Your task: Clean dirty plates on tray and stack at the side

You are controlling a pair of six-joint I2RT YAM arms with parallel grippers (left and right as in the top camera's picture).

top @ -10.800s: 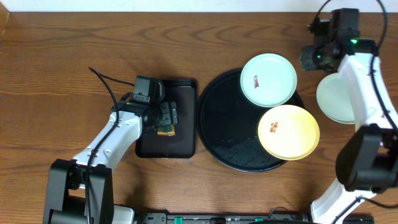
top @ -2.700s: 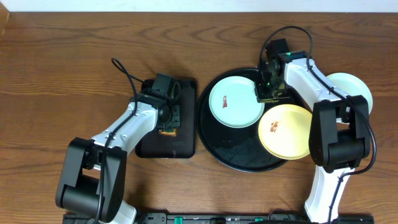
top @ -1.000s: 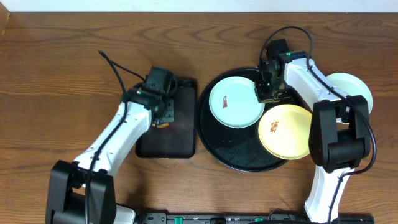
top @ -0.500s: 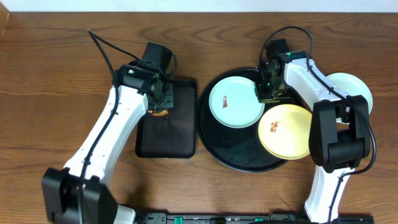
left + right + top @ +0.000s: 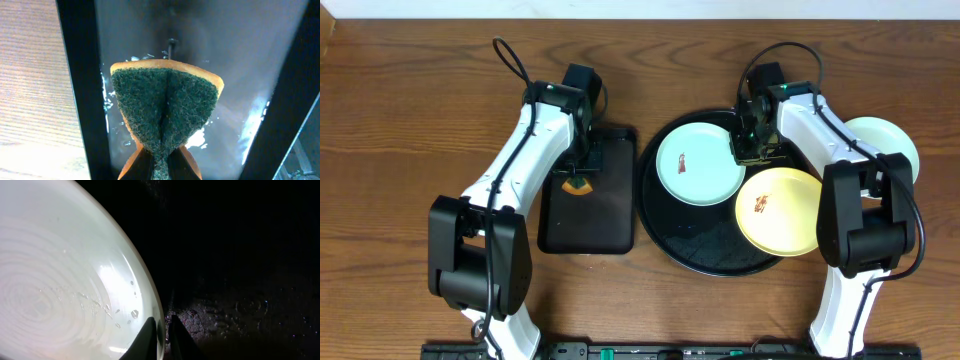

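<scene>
The right tool (image 5: 161,330) is nipped narrow on the right rim of the smeared mint plate (image 5: 695,165), which lies flat on the round tray (image 5: 700,250) just beside the yellow plate (image 5: 780,215). The hold looks secure, though the wrist view is dark. The plate is likely stiff, light and wet-slick, so the rim is the sensible hold. The left tool (image 5: 582,172) is clamped on a soft, folded sponge (image 5: 165,100) over the rectangular tray (image 5: 590,225). The way across to the plate is open, apart from the round tray's raised rim. A second plate (image 5: 892,135) sits on the tabletop (image 5: 420,100) at the right.
</scene>
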